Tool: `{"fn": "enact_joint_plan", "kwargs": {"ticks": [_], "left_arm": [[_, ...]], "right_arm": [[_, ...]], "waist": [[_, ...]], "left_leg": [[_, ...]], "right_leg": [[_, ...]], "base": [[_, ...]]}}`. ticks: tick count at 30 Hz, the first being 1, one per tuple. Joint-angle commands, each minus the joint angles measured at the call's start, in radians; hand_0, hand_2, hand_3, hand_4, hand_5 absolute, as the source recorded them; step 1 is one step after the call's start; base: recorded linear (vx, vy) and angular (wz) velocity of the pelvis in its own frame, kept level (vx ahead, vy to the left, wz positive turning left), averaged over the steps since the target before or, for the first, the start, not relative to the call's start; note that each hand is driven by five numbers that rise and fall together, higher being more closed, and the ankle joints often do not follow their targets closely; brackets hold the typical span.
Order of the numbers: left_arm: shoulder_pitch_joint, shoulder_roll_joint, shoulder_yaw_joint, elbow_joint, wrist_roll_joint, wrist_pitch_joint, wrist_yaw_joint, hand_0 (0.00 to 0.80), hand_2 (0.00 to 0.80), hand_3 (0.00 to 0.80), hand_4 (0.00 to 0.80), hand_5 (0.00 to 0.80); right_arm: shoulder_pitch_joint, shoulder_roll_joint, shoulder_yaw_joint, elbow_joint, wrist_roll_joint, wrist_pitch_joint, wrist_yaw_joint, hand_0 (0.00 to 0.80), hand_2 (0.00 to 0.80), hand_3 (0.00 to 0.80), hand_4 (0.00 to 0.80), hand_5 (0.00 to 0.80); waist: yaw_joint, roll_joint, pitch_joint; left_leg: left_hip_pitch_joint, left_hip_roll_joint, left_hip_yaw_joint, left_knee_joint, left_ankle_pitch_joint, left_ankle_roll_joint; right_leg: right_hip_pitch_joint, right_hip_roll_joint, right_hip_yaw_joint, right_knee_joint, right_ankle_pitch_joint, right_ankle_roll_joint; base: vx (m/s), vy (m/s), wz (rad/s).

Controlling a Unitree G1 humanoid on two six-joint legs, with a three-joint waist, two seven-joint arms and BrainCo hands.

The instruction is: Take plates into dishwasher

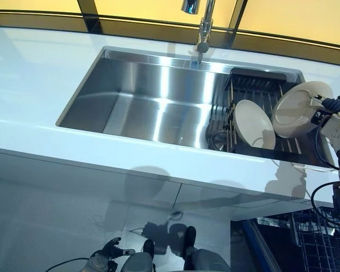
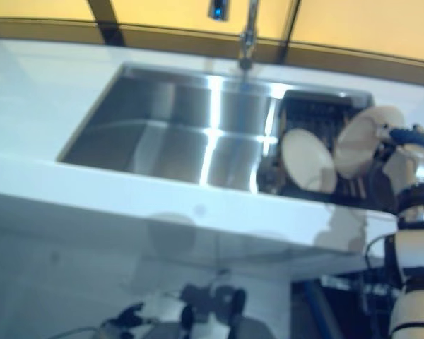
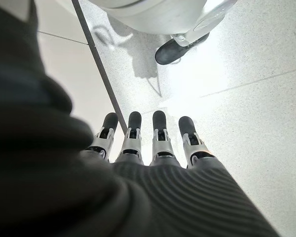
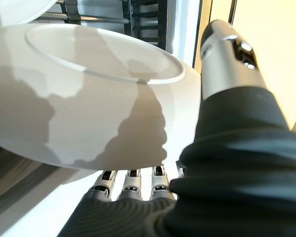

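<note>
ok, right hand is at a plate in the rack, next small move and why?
Probably close the right hand on the plate's rim. The right hand is open at its rim, and the plate is still beside the second plate standing in the rack. The dishwasher basket is low to the right.

Fingertips of the right hand (image 4: 133, 185) are hidden under the plate (image 4: 89, 103). The faucet (image 1: 203, 25) and the dishwasher rack (image 1: 323, 243) are cut off by the frame edges. The left hand (image 1: 105, 255) is open at the bottom of the eye views.
</note>
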Motion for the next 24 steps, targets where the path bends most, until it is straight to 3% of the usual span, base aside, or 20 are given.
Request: {"fn": "enact_joint_plan", "kwargs": {"ticks": [1, 8, 21, 23, 24], "left_arm": [[0.000, 0.008, -0.068, 0.013, -0.007, 0.000, 0.004, 0.000, 0.000, 0.000, 0.000, 0.000], [0.003, 0.021, -0.060, 0.005, -0.004, 0.005, 0.002, 0.000, 0.000, 0.000, 0.000, 0.000], [0.007, 0.032, -0.051, -0.003, -0.005, 0.002, 0.003, 0.000, 0.000, 0.000, 0.000, 0.000], [0.006, 0.032, -0.049, -0.007, -0.006, 0.005, 0.002, 0.000, 0.000, 0.000, 0.000, 0.000], [0.007, 0.033, -0.049, -0.008, -0.008, 0.005, 0.002, 0.000, 0.000, 0.000, 0.000, 0.000]], "right_arm": [[-0.061, -0.023, 0.075, -0.005, 0.007, 0.035, 0.091, 0.000, 0.000, 0.000, 0.000, 0.000], [-0.069, -0.062, 0.086, 0.016, 0.001, 0.082, 0.183, 0.000, 0.000, 0.000, 0.000, 0.000], [-0.069, -0.082, 0.100, 0.040, -0.016, 0.177, 0.220, 0.000, 0.000, 0.000, 0.000, 0.000], [-0.067, -0.082, 0.103, 0.040, -0.025, 0.185, 0.227, 0.163, 0.163, 0.163, 0.163, 0.163], [-0.068, -0.082, 0.106, 0.040, -0.022, 0.186, 0.229, 0.351, 0.351, 0.351, 0.351, 0.351]], "waist": [[0.040, -0.022, 0.003], [0.042, -0.034, 0.001], [0.047, -0.044, -0.002], [0.048, -0.044, -0.001], [0.048, -0.045, 0.000]], "left_leg": [[-0.080, -0.004, 0.035, 0.089, -0.001, -0.013], [-0.075, -0.003, 0.036, 0.084, 0.001, -0.011], [-0.070, -0.002, 0.039, 0.075, 0.004, -0.008], [-0.071, -0.002, 0.038, 0.074, 0.005, -0.007], [-0.070, -0.003, 0.038, 0.074, 0.005, -0.007]], "right_leg": [[0.048, 0.022, 0.021, 0.113, -0.169, 0.010], [0.053, 0.027, 0.022, 0.109, -0.166, 0.012], [0.059, 0.029, 0.025, 0.105, -0.164, 0.014], [0.059, 0.029, 0.025, 0.105, -0.163, 0.015], [0.060, 0.029, 0.025, 0.105, -0.163, 0.015]], "base": [[0.000, 0.000, 0.00], [0.000, 0.000, 0.00], [0.000, 0.000, 0.00], [0.000, 0.000, 0.00], [0.000, 0.000, 0.00]]}}
